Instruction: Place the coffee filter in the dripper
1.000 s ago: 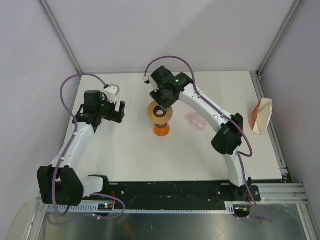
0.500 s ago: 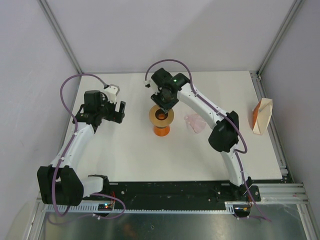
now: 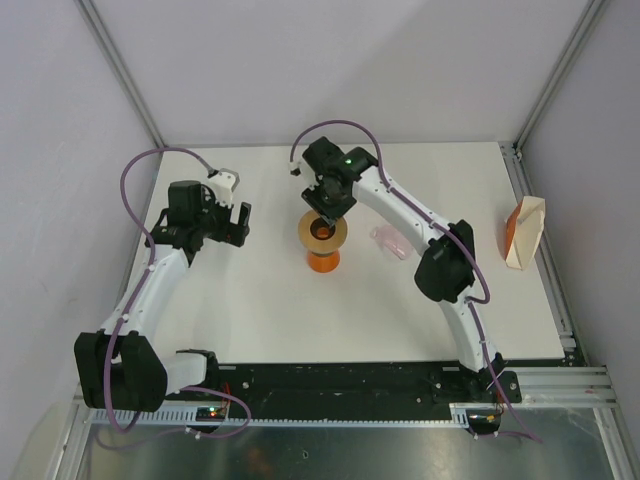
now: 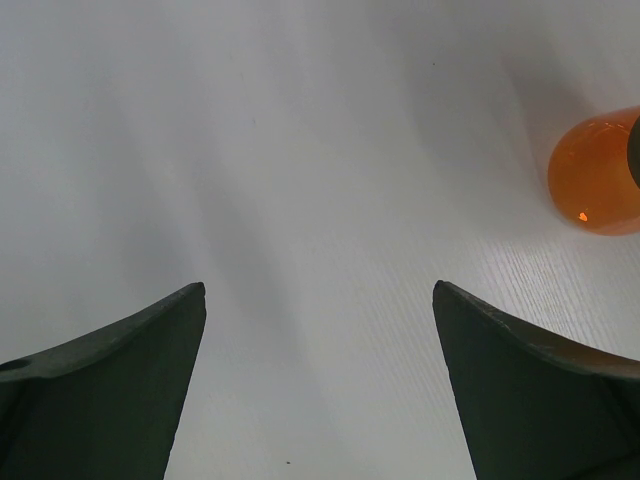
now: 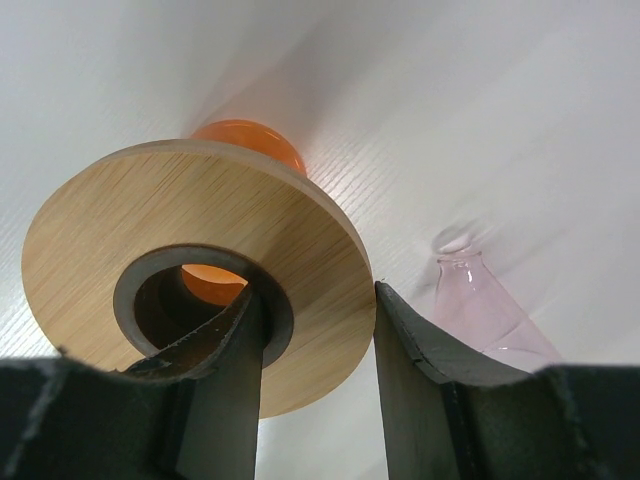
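Note:
The coffee filter (image 3: 525,232), a folded cream paper cone, leans at the far right edge of the table, away from both grippers. The dripper (image 3: 390,242), a clear pinkish funnel, lies on its side right of the orange stand (image 3: 322,262); it also shows in the right wrist view (image 5: 490,310). My right gripper (image 3: 326,212) is over the stand's tan ring top (image 5: 200,220). One finger is inside the ring's hole and the other against its outer edge (image 5: 318,295), so the jaws grip the ring. My left gripper (image 3: 232,222) is open and empty over bare table (image 4: 320,290).
The orange stand's base (image 4: 598,172) shows at the right edge of the left wrist view. Grey walls enclose the table on three sides. The black base rail (image 3: 350,380) runs along the near edge.
My right gripper has shifted slightly and lowered the ring onto the orange stand, and its elbow has swung a little left. The left arm has not moved.

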You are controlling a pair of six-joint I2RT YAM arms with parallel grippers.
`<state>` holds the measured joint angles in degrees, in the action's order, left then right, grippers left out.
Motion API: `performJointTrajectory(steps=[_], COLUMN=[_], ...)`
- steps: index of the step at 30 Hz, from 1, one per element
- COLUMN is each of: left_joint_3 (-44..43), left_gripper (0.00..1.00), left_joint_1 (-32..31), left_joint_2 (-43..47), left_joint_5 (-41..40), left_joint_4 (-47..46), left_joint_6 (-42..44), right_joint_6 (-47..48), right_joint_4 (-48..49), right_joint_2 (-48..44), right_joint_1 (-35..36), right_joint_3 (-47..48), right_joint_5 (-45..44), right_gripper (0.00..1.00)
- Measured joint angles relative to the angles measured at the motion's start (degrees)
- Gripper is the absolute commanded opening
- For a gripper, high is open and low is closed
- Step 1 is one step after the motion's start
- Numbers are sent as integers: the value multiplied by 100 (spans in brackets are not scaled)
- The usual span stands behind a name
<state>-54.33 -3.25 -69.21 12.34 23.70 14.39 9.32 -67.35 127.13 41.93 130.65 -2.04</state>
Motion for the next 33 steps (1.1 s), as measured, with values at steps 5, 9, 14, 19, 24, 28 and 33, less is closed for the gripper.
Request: performJointTrajectory(steps=[5,9,14,19,24,28,33], left_joint_3=[2,2,0,0,2,2,2], left_gripper=[100,100,100,100,100,100,100], left_joint_1=[0,0,0,0,0,0,0], left_joint_2=[0,0,0,0,0,0,0], left_joint_5=[-2,-2,-2,-2,-4,-7,-4], left_joint_4=[0,0,0,0,0,2,2], left_joint_6=[0,0,2,2,2,2,2], right_joint_6=[83,146,203,221,181,11,-527], right_joint_4=[7,15,24,35,221,942,2315], right_joint_2=[39,59,61,44,-337,-1526,-3464], right_joint_1=[46,92,125,136,105,-140,-1259], right_joint_3=[0,0,11,31,-109,-1174,-3327], right_joint_5=[4,13,13,-4,0,50,535], right_gripper=[51,63,77,82,91,96,96])
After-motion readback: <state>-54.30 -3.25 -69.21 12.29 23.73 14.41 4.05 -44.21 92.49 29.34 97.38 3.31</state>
